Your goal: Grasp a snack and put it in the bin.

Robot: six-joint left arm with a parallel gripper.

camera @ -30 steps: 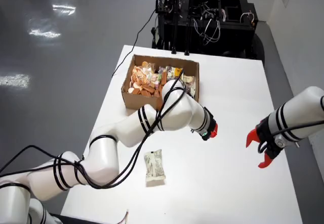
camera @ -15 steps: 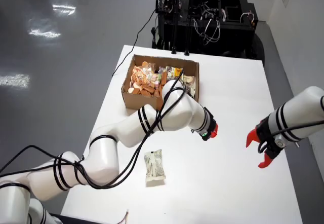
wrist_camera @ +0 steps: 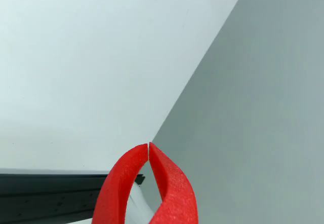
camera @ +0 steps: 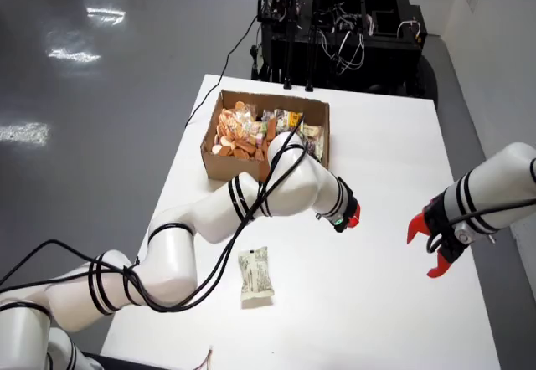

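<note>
- The grey floor (camera: 100,94) is shiny and goes all around the table.
- The white table (camera: 394,136) fills the middle of the top view. In the close view the table (wrist_camera: 76,57) is the pale part on the left, and the floor (wrist_camera: 263,107) is the grey part on the right.
- The big white arm (camera: 251,198) comes in from the bottom left of the top view. It stretches across the table, and black cables (camera: 226,253) wrap around it.
- A black rack (camera: 343,27) full of wires stands behind the far end of the table.
- A brown box (camera: 219,159) sits on the far left part of the table, just behind the white arm. It is packed with snacks, orange ones on the left and wrapped ones on the right.
- A second arm (camera: 494,182) reaches in from the right of the top view. Its red tips are spread apart, above the table's right edge.
- One snack packet (camera: 256,276) lies flat on the table. It is near the front, beside the white arm, and well away from the box. Nothing touches it.
- The red fingers (camera: 354,214) at the end of the white arm are near the middle of the table. In the close view the fingers (wrist_camera: 147,150) are pressed together at the tips. There is nothing between them.
</note>
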